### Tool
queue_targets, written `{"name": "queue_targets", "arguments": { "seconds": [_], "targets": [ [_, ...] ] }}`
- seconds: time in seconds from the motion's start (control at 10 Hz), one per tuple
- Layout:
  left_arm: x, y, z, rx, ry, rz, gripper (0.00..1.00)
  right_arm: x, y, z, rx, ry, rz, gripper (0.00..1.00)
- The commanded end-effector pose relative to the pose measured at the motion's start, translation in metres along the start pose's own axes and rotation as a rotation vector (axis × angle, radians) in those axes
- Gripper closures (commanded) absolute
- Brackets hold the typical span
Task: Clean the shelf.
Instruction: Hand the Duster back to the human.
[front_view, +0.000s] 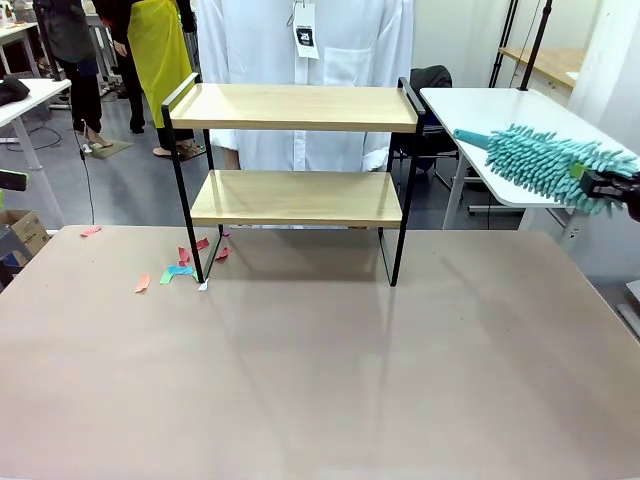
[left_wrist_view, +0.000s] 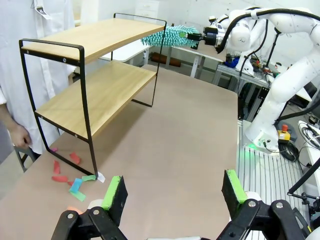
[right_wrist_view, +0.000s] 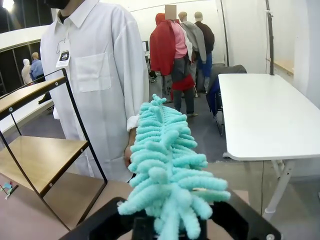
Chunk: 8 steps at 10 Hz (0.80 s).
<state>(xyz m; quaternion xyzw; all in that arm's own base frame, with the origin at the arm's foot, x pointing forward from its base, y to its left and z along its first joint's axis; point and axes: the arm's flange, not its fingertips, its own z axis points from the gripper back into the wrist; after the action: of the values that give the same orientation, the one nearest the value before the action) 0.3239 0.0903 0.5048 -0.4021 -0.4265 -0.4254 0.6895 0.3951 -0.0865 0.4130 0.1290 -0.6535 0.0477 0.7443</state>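
Observation:
The shelf (front_view: 290, 107), two light wooden boards in a thin black frame, stands at the far middle of the brown table (front_view: 320, 380). Both its boards look bare. A fluffy teal duster (front_view: 555, 165) hangs in the air to the right of the shelf, level with its top board, and my right gripper (front_view: 592, 183) is shut on its fluffy end. In the right wrist view the duster (right_wrist_view: 167, 170) rises from between the black fingers, with the shelf (right_wrist_view: 40, 155) off to the left. My left gripper (left_wrist_view: 174, 190) stands open over the table, short of the shelf (left_wrist_view: 95, 75), with nothing between its green pads (left_wrist_view: 114, 192).
Small coloured paper scraps (front_view: 180, 265) lie on the table by the shelf's left leg. A person in a white coat (right_wrist_view: 100, 75) stands right behind the shelf, a hand (left_wrist_view: 20, 135) hanging near it. A white side table (front_view: 510, 120) stands at the far right.

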Motion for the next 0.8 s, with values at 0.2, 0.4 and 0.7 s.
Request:
{"name": "queue_targets", "arguments": {
  "seconds": [0.2, 0.4, 0.7],
  "targets": [
    [0.0020, 0.0000, -0.0002, -0.005, -0.023, -0.006, 0.00, 0.0031, 0.0029, 0.0010, -0.013, 0.005, 0.016, 0.84],
    [0.0020, 0.0000, -0.0002, -0.005, -0.023, -0.006, 0.00, 0.0031, 0.0029, 0.0010, -0.013, 0.005, 0.016, 0.84],
    [0.0020, 0.0000, -0.0002, -0.005, -0.023, -0.006, 0.00, 0.0031, 0.0029, 0.0010, -0.013, 0.005, 0.016, 0.84]
  ]
}}
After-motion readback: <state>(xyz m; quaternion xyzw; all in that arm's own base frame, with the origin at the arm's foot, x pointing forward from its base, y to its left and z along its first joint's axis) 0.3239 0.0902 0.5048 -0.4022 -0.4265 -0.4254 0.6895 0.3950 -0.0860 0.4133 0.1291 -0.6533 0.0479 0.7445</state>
